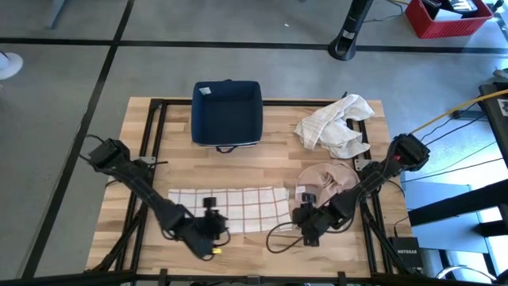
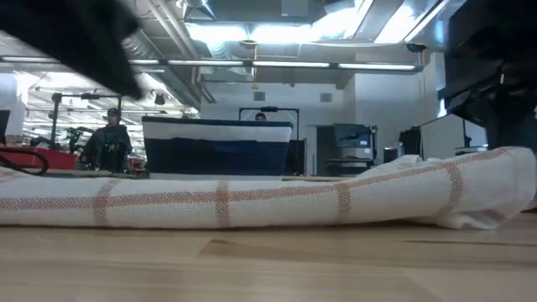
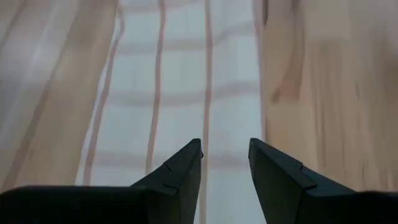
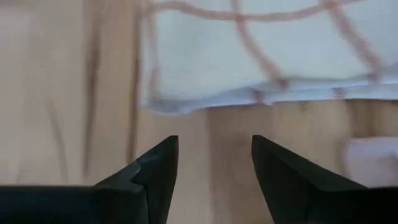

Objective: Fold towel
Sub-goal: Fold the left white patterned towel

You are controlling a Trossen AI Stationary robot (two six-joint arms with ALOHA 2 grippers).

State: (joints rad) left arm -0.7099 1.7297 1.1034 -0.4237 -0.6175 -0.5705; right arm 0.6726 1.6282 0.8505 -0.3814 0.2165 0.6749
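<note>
A white towel [image 1: 226,208] with orange-red checks lies flat on the wooden table as a long folded strip, near the front edge. My left gripper [image 1: 211,208] hovers open over the strip; in the left wrist view its fingers [image 3: 225,146] stand above the checked towel [image 3: 186,93]. My right gripper [image 1: 302,216] is open over bare wood just off the towel's right end; the right wrist view shows its fingers [image 4: 214,140] short of the towel's edge [image 4: 249,56]. In the low view the towel [image 2: 252,197] lies across the table.
A dark blue bin [image 1: 227,114] stands at the far middle of the table. A crumpled white cloth [image 1: 333,125] lies at the far right, and a beige cloth [image 1: 325,181] sits right of the towel, close to my right arm. People show in the room behind.
</note>
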